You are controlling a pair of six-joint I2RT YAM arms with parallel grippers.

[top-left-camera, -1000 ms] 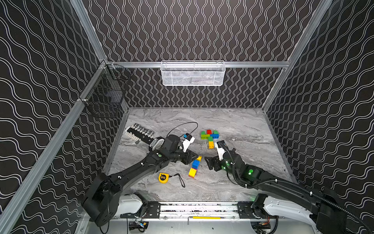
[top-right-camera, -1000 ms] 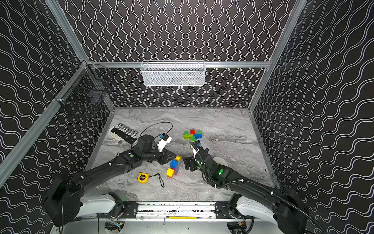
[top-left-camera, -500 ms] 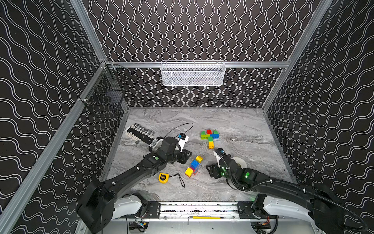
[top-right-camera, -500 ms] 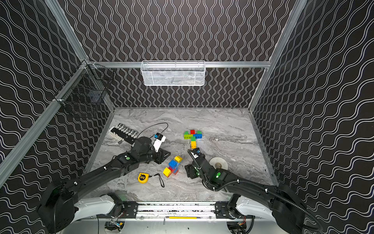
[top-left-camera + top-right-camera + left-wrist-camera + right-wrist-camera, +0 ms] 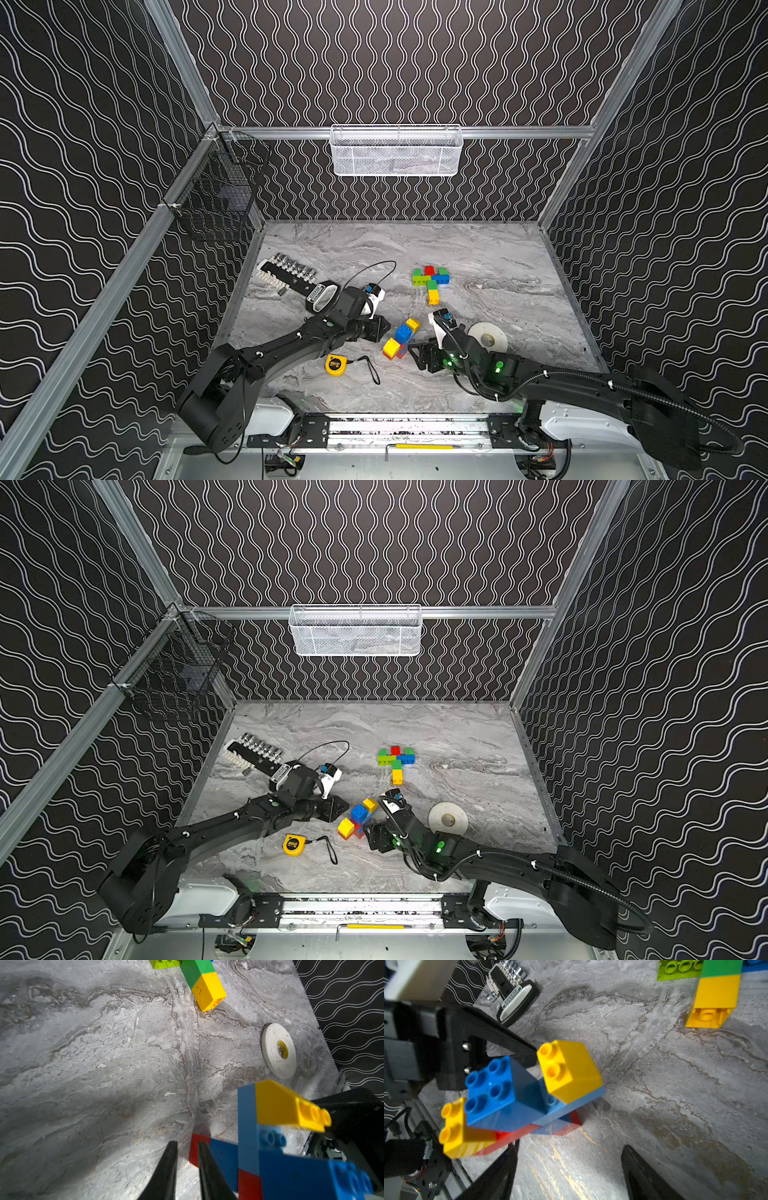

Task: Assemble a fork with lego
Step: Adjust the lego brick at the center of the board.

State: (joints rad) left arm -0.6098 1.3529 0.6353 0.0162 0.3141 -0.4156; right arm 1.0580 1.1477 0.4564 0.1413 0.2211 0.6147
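Well, nearest me the right end effector (image 5: 570, 1151) gapes empty just beside a stack of yellow, blue and red plastic lego bricks (image 5: 401, 338) on the desk (image 5: 498, 257); the left end effector (image 5: 187, 1142), nearly together, holds nothing. Likely next: grasp it and join it to the farther green-red-blue-yellow T-piece (image 5: 432, 280). The stack's bottom layer is mostly hidden.

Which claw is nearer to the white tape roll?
Right. The right claw is between the white tape roll and the brick stack; the left claw is beyond that stack.

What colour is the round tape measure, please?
The round plastic tape measure is yellow, clearest in both top views.
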